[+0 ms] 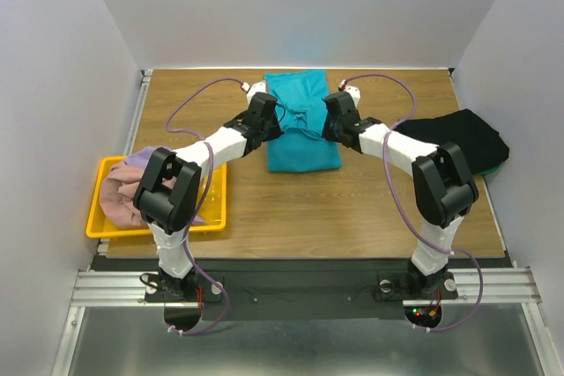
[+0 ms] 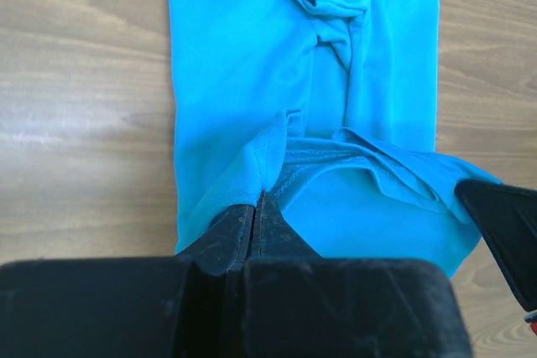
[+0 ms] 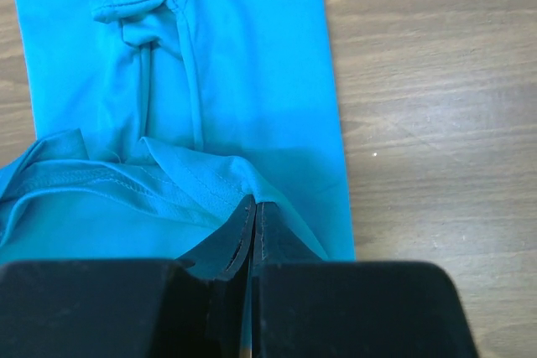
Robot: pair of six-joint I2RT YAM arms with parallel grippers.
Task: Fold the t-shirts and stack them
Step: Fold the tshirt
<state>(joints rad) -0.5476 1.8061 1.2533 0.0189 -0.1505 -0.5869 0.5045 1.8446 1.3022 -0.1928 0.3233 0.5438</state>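
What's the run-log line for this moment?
left gripper: shut on teal t-shirt | right gripper: shut on teal t-shirt | black t-shirt: aside, right

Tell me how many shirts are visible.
5: teal shirt centre; black shirt right, green shirt under it; pink shirt and lavender shirt in yellow tray. Others may be hidden.

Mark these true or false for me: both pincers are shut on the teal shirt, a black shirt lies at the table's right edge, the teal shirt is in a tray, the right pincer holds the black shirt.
1. The left pincer and right pincer are both shut on the teal t-shirt. True.
2. A black t-shirt lies at the right edge of the table. True.
3. The teal t-shirt lies in a tray. False: it lies on the table; the yellow tray at the left holds pink cloth and lavender cloth.
4. The right pincer holds the black t-shirt. False: no pincer touches it.
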